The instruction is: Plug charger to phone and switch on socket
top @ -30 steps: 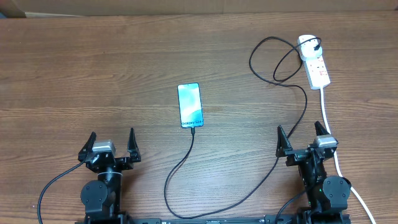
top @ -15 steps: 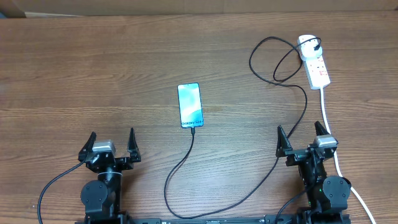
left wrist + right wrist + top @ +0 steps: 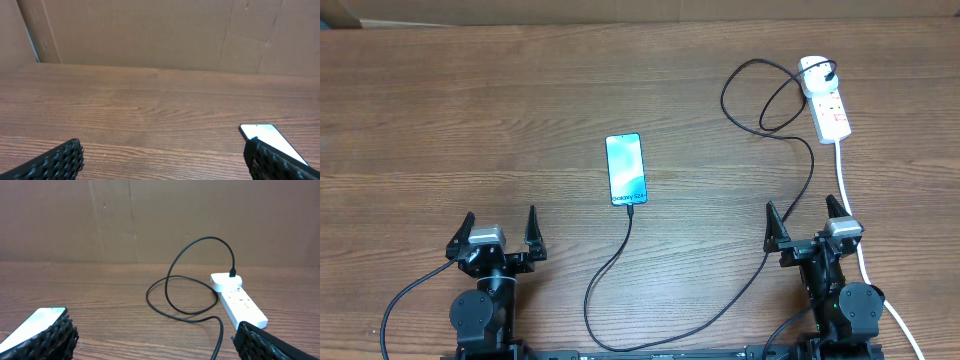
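One phone (image 3: 627,169) lies flat on the wooden table (image 3: 470,110), screen up and lit blue-teal. One charger (image 3: 620,250) meets the phone's near short edge with its small tip. Whether the tip is fully seated cannot be told. From there the thin black cable runs toward the robot, sweeps right of the phone, climbs and curls into a loop. It ends in a white plug standing in the far end of the one socket (image 3: 827,100), which lies well to the right of the phone and farther back. The switch position is too small to read. One thick white cord (image 3: 845,180) leaves the socket's near end.

Two grippers sit nearer than the phone. The left gripper (image 3: 501,215) is to its left and the right gripper (image 3: 800,205) to its right, each with fingers spread wide and holding nothing.
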You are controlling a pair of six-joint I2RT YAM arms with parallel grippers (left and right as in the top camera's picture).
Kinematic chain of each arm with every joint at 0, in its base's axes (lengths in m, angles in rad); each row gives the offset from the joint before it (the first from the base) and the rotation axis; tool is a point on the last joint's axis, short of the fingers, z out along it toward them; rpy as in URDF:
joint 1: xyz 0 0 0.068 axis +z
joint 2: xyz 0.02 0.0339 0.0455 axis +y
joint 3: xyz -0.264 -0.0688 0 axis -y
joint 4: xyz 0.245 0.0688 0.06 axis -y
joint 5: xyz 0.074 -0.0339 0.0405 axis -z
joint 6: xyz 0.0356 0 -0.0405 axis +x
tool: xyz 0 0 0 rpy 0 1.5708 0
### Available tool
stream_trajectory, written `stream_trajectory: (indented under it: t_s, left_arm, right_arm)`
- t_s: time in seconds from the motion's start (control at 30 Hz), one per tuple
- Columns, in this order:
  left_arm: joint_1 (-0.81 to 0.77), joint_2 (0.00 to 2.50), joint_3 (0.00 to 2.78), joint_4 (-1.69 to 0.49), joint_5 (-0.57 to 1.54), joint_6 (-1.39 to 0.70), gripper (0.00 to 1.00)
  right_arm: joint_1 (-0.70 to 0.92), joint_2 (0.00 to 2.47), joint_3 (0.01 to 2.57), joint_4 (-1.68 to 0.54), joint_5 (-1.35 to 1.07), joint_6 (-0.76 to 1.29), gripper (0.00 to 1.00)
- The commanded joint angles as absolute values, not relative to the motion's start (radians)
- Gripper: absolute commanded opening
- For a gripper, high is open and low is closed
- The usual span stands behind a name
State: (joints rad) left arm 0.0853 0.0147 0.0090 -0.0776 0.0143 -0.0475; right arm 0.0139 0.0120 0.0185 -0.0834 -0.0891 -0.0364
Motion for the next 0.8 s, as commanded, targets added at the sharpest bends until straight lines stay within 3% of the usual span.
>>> stream_trajectory:
  t_s: [0.0,0.77]
  left_arm:
    - [0.082,0.004,0.005,-0.078,0.016,-0.025,0.99]
    - [0.082,0.004,0.005,-0.078,0.016,-0.025,0.99]
  right_arm:
    - [0.010,0.003,0.009,-0.080,-0.080,-0.030,1.00]
    - [0.010,0.003,0.009,-0.080,-0.080,-0.030,1.00]
